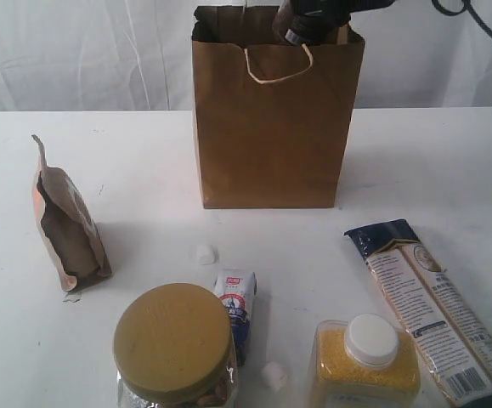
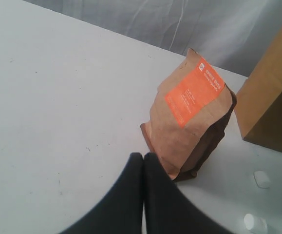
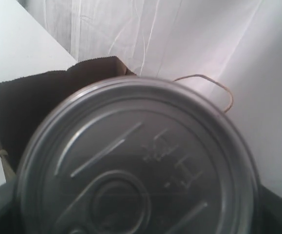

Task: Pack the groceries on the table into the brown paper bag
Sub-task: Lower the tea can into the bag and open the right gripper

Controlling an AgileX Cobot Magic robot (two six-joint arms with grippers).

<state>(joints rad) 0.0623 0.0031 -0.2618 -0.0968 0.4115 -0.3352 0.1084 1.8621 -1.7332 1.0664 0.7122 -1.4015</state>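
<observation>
The right claw (image 1: 313, 15) is clamped wide around the dark pull-tab can (image 1: 295, 27). In the right wrist view the can's ribbed lid fills about half the picture, and only dark slivers of the claw show at the lower corners. In the exterior view, the right arm reaches in from the top right edge and holds the claw just over the mouth of the brown paper bag (image 1: 271, 127). The can hangs tilted there, its lower end level with the bag's front rim and just above a pale cord handle (image 1: 279, 72). The bag's dark open inside lies past the can in the wrist view.

The left claw (image 2: 143, 157) has its two black fingers pressed together, and nothing is between them. It points across the desk (image 1: 127, 153) towards the brown pouch (image 2: 189, 117), well short of it. The left arm is out of the exterior view, so nothing more of its pose can be told.

The bag stands upright at the back of the desk. The pouch stands well to its left. Along the near edge are the following:
- the gold-lidded clear jar (image 1: 175, 340)
- the small blue-white carton (image 1: 237, 308) just beside it
- the white-capped yellow-grain jar (image 1: 366, 361)
- a long noodle pack (image 1: 428, 297) lying flat at the right

One white marshmallow (image 1: 206, 253) lies in front of the bag, and another marshmallow (image 1: 274, 375) lies between the two jars.
</observation>
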